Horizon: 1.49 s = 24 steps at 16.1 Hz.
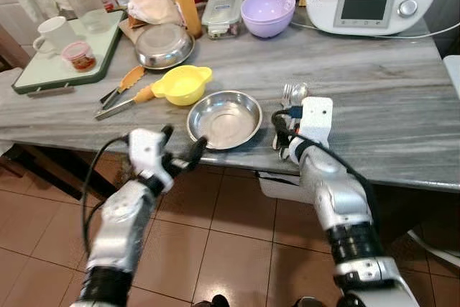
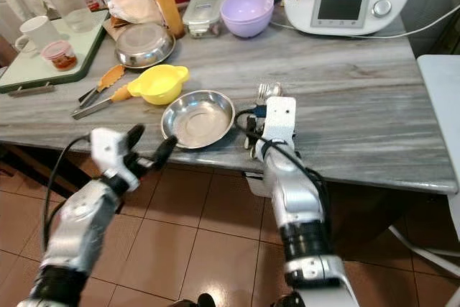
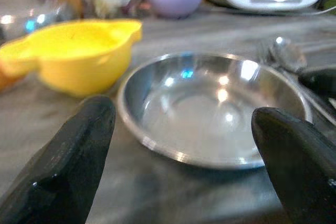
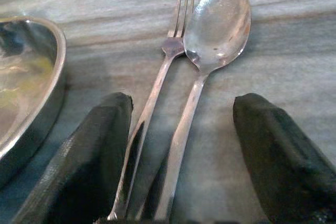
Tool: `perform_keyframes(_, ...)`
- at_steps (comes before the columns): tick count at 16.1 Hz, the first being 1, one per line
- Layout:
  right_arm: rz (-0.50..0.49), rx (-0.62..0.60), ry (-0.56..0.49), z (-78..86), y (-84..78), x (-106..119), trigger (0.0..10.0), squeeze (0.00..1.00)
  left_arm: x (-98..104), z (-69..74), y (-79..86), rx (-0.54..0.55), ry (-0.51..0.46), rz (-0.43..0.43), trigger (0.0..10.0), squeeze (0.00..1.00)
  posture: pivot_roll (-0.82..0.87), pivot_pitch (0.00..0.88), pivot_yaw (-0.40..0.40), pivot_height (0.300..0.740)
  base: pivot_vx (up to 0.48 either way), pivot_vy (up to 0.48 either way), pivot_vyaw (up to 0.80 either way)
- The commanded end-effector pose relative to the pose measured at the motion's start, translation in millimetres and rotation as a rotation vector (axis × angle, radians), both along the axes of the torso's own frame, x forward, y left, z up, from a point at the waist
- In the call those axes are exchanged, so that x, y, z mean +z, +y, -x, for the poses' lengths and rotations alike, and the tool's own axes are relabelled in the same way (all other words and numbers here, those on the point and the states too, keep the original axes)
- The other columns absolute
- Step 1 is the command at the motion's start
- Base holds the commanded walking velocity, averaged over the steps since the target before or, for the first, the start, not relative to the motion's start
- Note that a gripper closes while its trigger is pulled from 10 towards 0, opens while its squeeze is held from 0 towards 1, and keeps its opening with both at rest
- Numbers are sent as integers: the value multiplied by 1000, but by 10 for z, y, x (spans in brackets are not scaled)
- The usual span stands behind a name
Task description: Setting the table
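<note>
Handles of the fork (image 4: 157, 108) and spoon (image 4: 210, 45) run under our right gripper (image 4: 181, 166) and are cut off at the wrist view's edge; whether the fingers touch them we cannot tell. The fingers stand spread, one on each side of the pair. Fork and spoon lie side by side, touching near the necks, shiny steel, just beside the steel plate (image 1: 224, 118).

The plate is shallow, round, reflective, sitting near the front edge of the grey marble tabletop (image 1: 374, 98). Our left gripper (image 1: 182, 149) hovers at that edge just off the plate's rim, fingers spread, holding nothing.

A yellow bowl (image 1: 181, 84) sits just behind the plate, tongs (image 1: 122, 95) beside it. Open tabletop lies to the right of the cutlery; the back row is crowded.
</note>
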State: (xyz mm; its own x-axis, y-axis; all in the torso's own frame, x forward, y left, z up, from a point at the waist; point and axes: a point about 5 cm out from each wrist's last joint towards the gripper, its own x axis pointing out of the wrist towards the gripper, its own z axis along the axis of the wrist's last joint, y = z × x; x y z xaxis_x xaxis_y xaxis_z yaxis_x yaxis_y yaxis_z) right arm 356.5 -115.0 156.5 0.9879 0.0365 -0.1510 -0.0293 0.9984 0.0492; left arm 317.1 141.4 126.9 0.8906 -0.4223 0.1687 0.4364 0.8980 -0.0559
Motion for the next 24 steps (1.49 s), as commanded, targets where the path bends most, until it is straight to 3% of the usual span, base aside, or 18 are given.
perform_keyframes(1, 30, -14, 27, 89, -60, -102, 10000, 1000, -49, -12, -68, 31, -27, -28, 10000, 0, -266, 177, 192, 740, 0, 0, 0)
perform_keyframes(4, 93, -40, -18, 201, -205, -93, 10000, 1000, 17, -69, -245, 42, -80, -20, 10000, 0, -288, 176, 187, 740, 0, 0, 0)
perform_keyframes(8, 125, -78, -164, 390, -422, 57, 10000, 1000, 27, -94, -431, 70, -116, -14, 10000, 0, -308, 172, 176, 740, 0, 0, 0)
perform_keyframes(11, 146, -91, -203, 480, -472, 92, 10000, 1000, 27, -65, -450, 94, -133, -25, 10000, 0, -321, 167, 173, 740, 0, 0, 0)
perform_keyframes(15, 168, -98, -239, 648, -530, 102, 10000, 1000, 29, -13, -370, 125, -141, -59, 10000, 0, -325, 159, 175, 740, 0, 0, 0)
perform_keyframes(19, 165, -78, -241, 645, -519, 104, 10000, 1000, 62, -13, -282, 103, -157, -140, 10000, 0, -328, 159, 173, 740, 0, 0, 0)
perform_keyframes(21, 142, -50, -204, 629, -496, 20, 10000, 1000, 60, -96, -8, 161, -124, -166, 10000, 0, -335, 158, 173, 740, 0, 0, 0)
perform_keyframes(22, 141, -49, -199, 634, -498, 2, 10000, 1000, 60, -105, 47, 170, -121, -172, 10000, 0, -335, 158, 173, 740, 0, 0, 0)
perform_keyframes(23, 124, -20, -172, 673, -493, -82, 10000, 1000, 115, -114, 236, 236, -96, -160, 10000, 0, -338, 156, 172, 740, 0, 0, 0)
perform_keyframes(24, 117, 14, -162, 697, -469, -116, 10000, 1000, 135, -109, 275, 252, -93, -156, 10000, 0, -340, 154, 171, 740, 0, 0, 0)
